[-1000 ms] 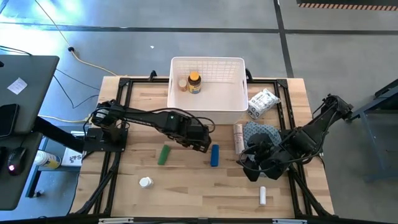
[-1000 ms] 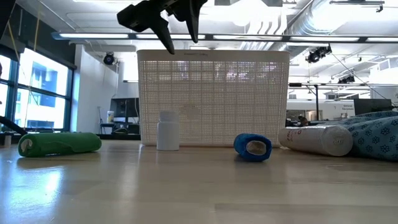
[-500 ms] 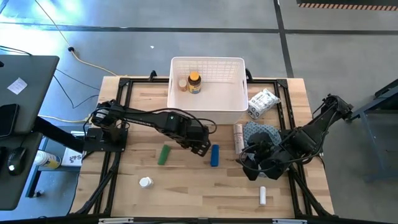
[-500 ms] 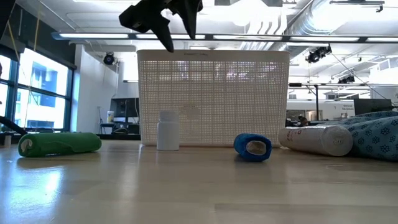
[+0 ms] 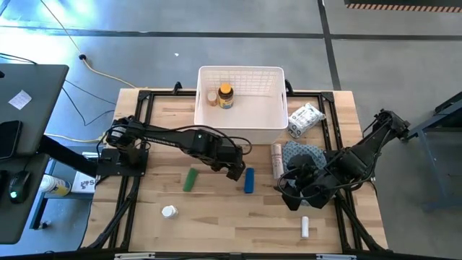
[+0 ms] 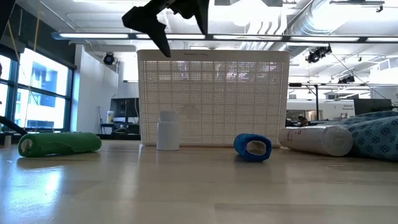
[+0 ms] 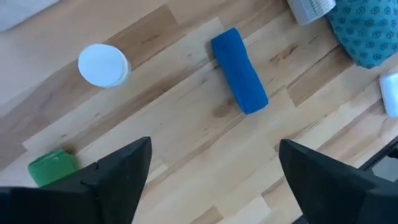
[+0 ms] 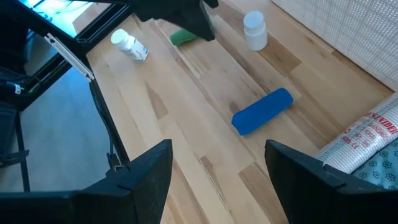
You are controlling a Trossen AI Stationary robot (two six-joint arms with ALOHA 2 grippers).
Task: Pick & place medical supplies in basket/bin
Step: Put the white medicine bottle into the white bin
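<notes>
My left gripper (image 5: 237, 173) hovers open above the table, just left of the blue oblong piece (image 5: 249, 180), which lies flat on the wood; the left wrist view has that piece (image 7: 239, 70) ahead of the spread fingers. The green piece (image 5: 190, 180) and a white pill bottle (image 5: 169, 211) sit to the left and nearer. The white bin (image 5: 240, 121) at the far side holds the amber bottle (image 5: 225, 95) and a smaller bottle (image 5: 211, 97). My right gripper (image 5: 290, 196) waits open, high at the right. A white tube (image 5: 304, 227) lies near the front edge.
A printed white roll (image 5: 276, 159) lies against the blue-grey patterned cloth (image 5: 299, 152) right of the blue piece. The crinkly white packet (image 5: 304, 119) rests right of the bin. Black frame rails run along both table sides. Bare wood spreads between the items.
My left gripper has opened wider while staying high above the table. No item has moved.
</notes>
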